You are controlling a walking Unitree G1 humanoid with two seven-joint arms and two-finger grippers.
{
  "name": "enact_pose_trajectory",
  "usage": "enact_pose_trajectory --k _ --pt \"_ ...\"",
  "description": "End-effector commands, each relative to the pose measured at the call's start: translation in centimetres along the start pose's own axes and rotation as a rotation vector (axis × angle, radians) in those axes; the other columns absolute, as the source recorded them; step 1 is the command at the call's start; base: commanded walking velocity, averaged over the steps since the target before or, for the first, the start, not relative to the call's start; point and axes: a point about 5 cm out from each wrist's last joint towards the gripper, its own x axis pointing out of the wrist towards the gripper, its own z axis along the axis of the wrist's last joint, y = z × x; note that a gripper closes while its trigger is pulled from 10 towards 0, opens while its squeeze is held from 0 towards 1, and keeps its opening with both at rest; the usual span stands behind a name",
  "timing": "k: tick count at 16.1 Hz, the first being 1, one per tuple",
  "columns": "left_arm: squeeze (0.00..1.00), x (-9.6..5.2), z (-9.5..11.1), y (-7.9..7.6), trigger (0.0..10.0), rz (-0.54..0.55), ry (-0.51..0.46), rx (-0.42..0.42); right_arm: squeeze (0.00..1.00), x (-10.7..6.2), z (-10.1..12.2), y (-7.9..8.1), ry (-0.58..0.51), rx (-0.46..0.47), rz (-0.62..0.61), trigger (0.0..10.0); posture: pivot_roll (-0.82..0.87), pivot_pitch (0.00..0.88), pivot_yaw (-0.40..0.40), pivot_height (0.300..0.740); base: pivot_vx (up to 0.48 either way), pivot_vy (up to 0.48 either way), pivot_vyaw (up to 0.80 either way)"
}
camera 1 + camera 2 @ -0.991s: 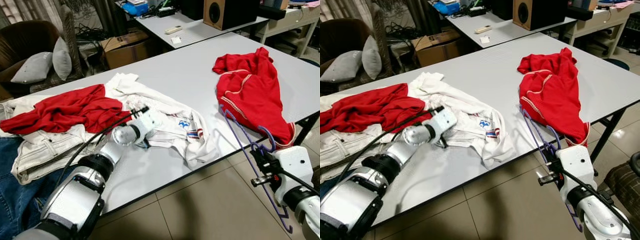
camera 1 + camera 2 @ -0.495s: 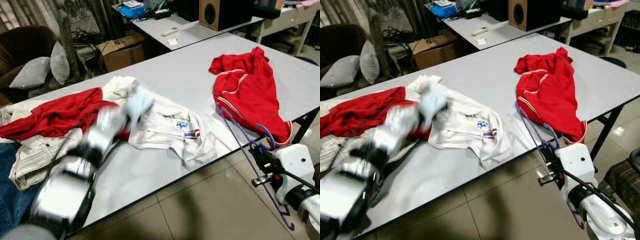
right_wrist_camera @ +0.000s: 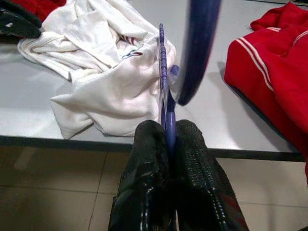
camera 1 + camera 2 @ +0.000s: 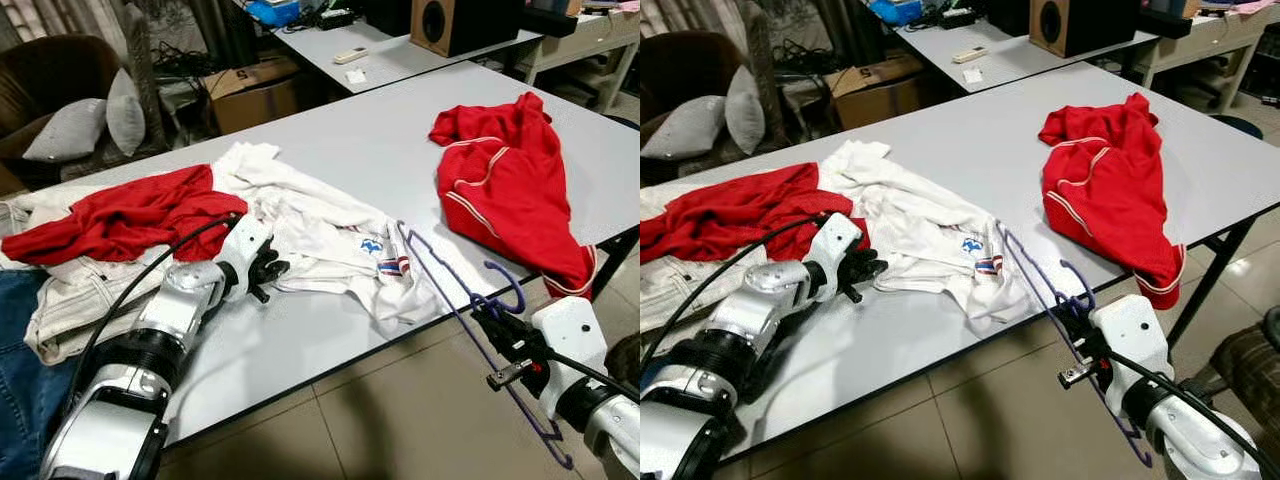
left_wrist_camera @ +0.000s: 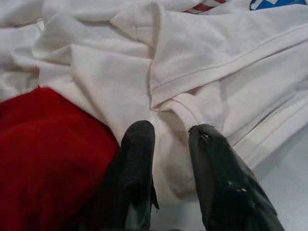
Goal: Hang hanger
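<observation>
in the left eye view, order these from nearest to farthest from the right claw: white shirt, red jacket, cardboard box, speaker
From the right claw, shut on the purple hanger:
1. White shirt, on the table to its left.
2. Red jacket, on the table ahead.
3. Cardboard box, beyond the table.
4. Speaker, on the far table.

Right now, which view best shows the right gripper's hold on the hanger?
Right wrist view: the right gripper is shut on the purple hanger, bar squeezed between both fingers. The eye views show the hanger's whole outline, but the contact looks small.

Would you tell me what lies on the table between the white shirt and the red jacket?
Bare grey table lies between the white shirt and red jacket, in both eye views.
</observation>
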Motion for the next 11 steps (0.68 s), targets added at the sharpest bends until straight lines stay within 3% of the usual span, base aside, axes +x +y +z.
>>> enact_pose_trajectory --k 1,4,5,6,7,8,9,10,11 --pt "1.00 -0.1 -0.2 0.2 10.0 0.022 0.006 -0.005 0.00 0.1 0.4 0.4 -0.014 0.000 0.031 10.0 -0.24 0.000 0.141 0.740 0.000 0.000 0.00" --pt "1.00 0.4 -0.4 -0.8 10.0 0.012 0.002 -0.095 0.00 0.3 0.5 0.4 -0.011 -0.005 0.057 10.0 -0.24 0.000 0.130 0.740 0.000 0.000 0.00" --pt "0.91 0.3 -0.6 -0.8 10.0 0.013 0.009 -0.086 0.00 0.3 0.5 0.4 -0.008 -0.006 0.059 10.0 -0.24 0.000 0.129 0.740 0.000 0.000 0.00" --pt "0.00 0.3 -0.7 -0.9 10.0 0.006 0.015 -0.087 0.00 0.3 0.5 0.4 -0.007 -0.007 0.060 10.0 -0.24 0.000 0.128 0.740 0.000 0.000 0.00" --pt "0.00 0.3 -0.9 -1.2 10.0 -0.017 0.019 -0.105 0.00 0.3 0.5 0.3 -0.004 -0.007 0.061 10.0 -0.24 0.000 0.128 0.740 0.000 0.000 0.00" --pt "0.00 0.3 -1.0 -1.2 6.2 -0.019 0.023 -0.103 0.00 0.4 0.5 0.3 -0.003 -0.008 0.063 10.0 -0.24 0.000 0.127 0.740 0.000 0.000 0.00" --pt "0.00 0.3 -1.2 -1.2 0.6 -0.004 0.040 -0.079 0.00 0.5 0.5 0.3 -0.002 -0.011 0.065 10.0 -0.24 0.000 0.127 0.740 0.000 0.000 0.00" --pt "0.00 0.3 -1.2 -1.1 0.0 0.006 0.045 -0.067 0.00 0.6 0.5 0.3 -0.002 -0.012 0.066 10.0 -0.24 0.000 0.128 0.740 0.000 0.000 0.00" --pt "0.00 0.3 -1.1 -1.0 0.0 0.021 0.034 -0.074 0.00 0.6 0.5 0.3 -0.004 -0.014 0.068 10.0 -0.24 0.000 0.128 0.740 0.000 0.000 0.00"
